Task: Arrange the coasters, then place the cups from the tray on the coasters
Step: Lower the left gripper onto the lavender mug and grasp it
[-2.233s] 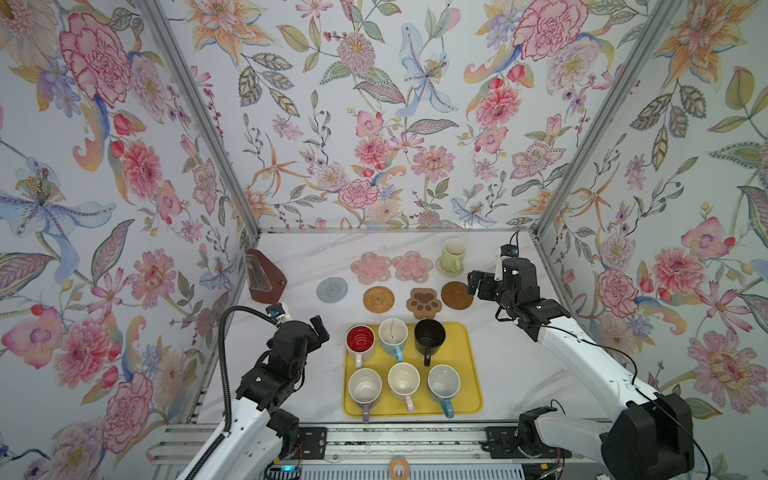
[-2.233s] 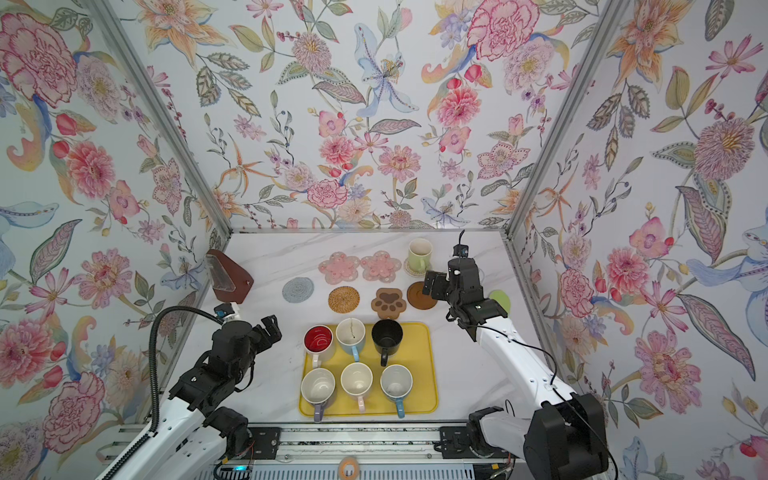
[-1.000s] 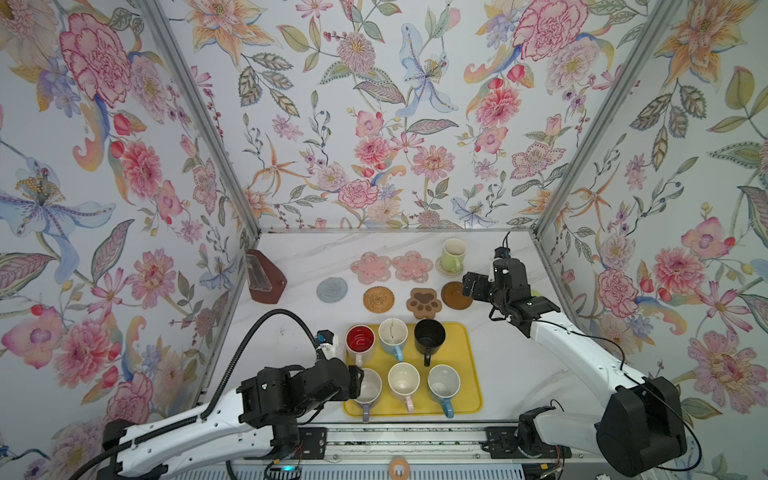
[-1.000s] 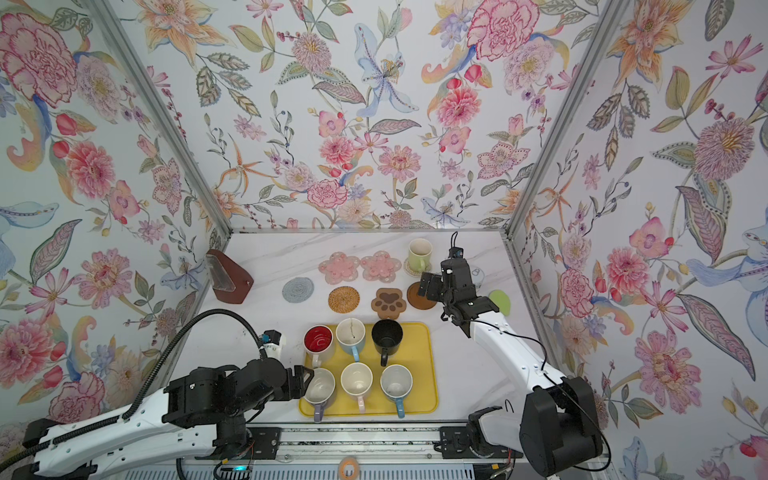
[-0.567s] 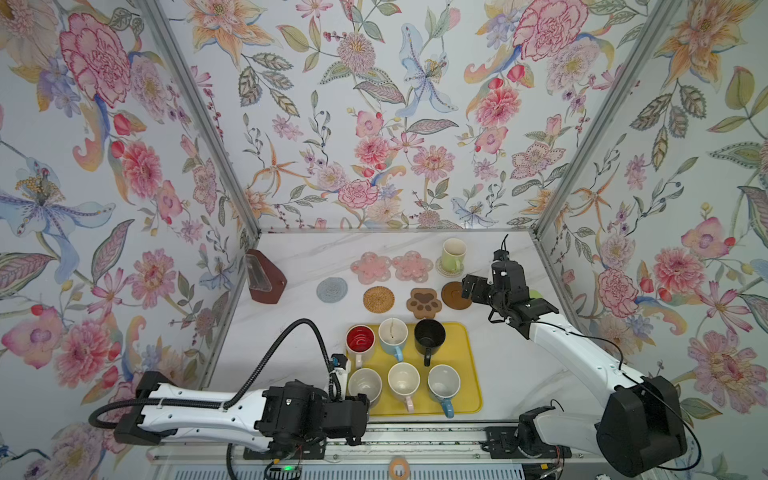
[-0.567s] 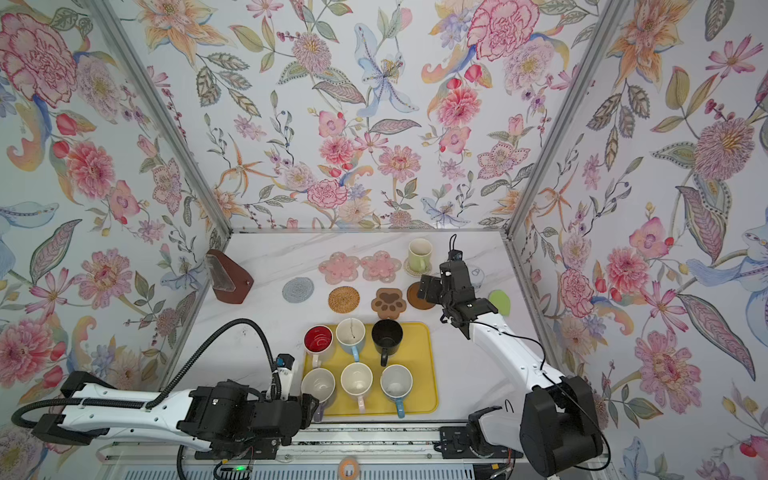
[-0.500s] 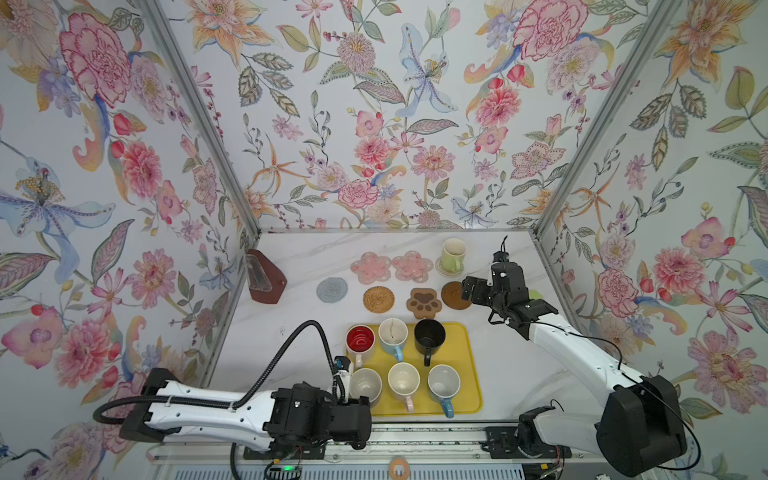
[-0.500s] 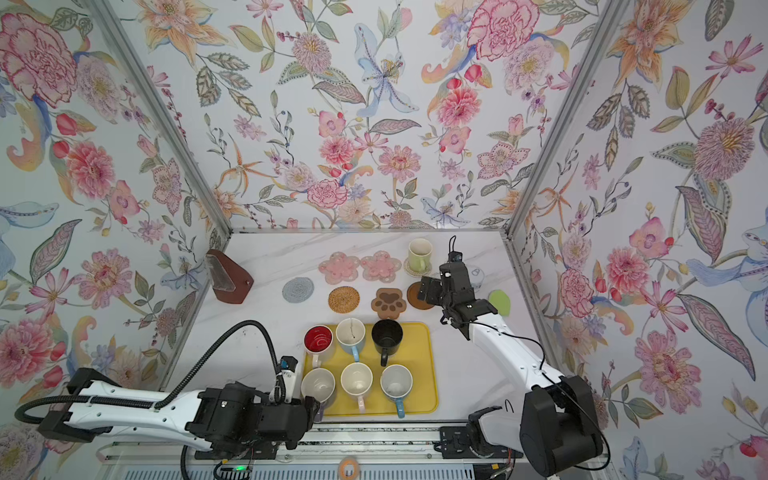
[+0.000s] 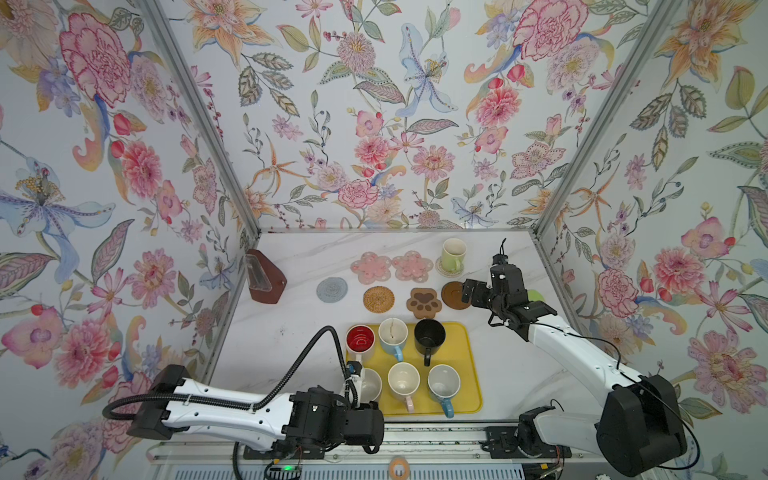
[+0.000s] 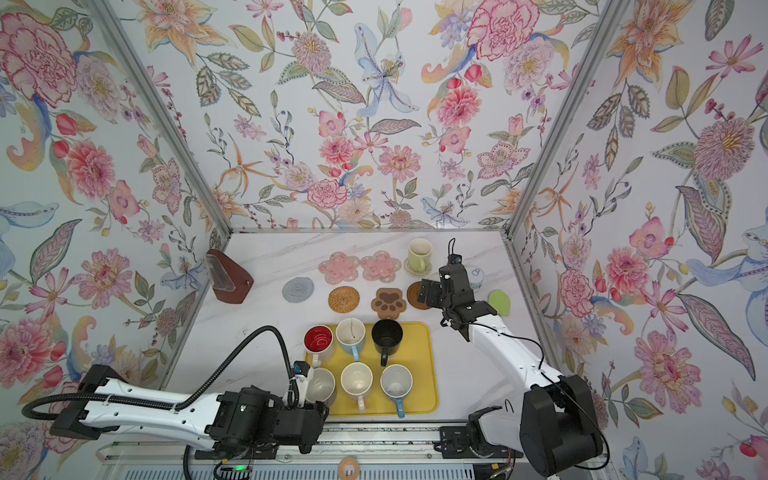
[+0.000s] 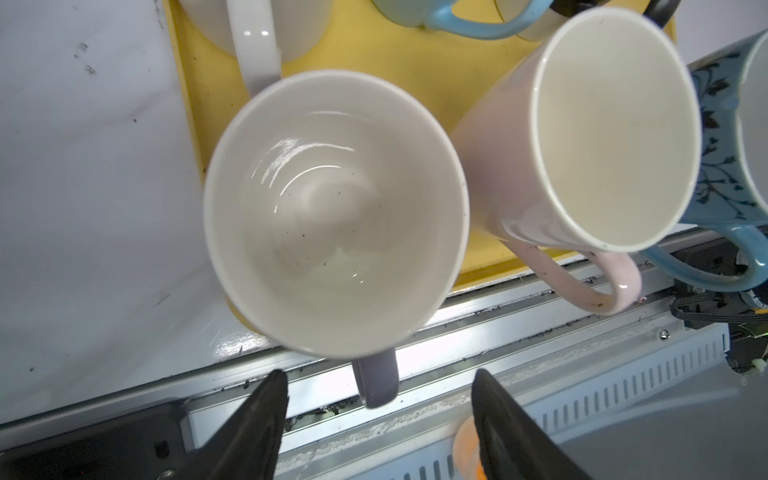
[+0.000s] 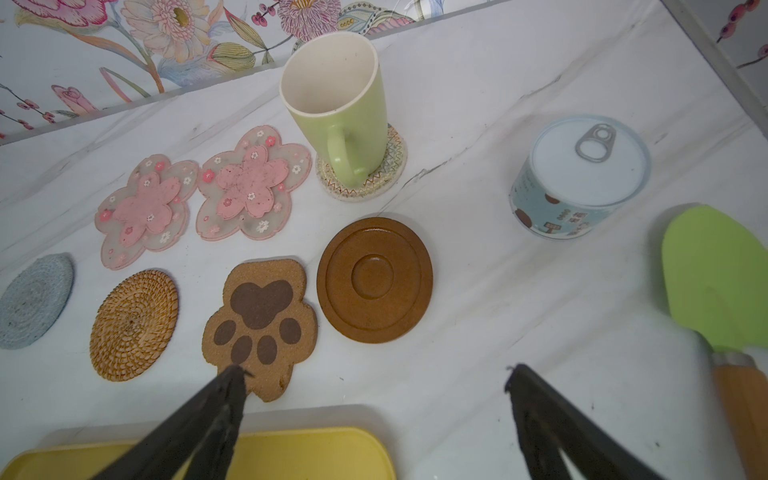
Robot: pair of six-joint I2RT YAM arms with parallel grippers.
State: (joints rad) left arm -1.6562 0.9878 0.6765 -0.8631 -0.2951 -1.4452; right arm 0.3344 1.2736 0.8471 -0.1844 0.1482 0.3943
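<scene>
Lilac mug (image 11: 332, 208) handle, between parted left tool (image 11: 378, 374) tips, shows only at wrist; right tool (image 12: 374, 370) wide.

Mugs (image 9: 429, 336): seven. Coasters (image 9: 378, 298): seven, namely two pink flowers (image 9: 371, 268), one paw (image 9: 423, 302), four round. Yellow tray (image 9: 467, 357): one. Lidded tin (image 12: 582, 183): one. Green spatula (image 12: 715, 282): one. Brown stand (image 9: 266, 282): one.

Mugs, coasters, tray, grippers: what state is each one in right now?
Light green mug: upright on pale woven coaster.
Lilac mug: upright on tray, handle between left gripper jaws, ungripped.
Other five mugs: upright on tray.
Other six coasters: bare.
Left gripper: open.
Right gripper: open, empty.
</scene>
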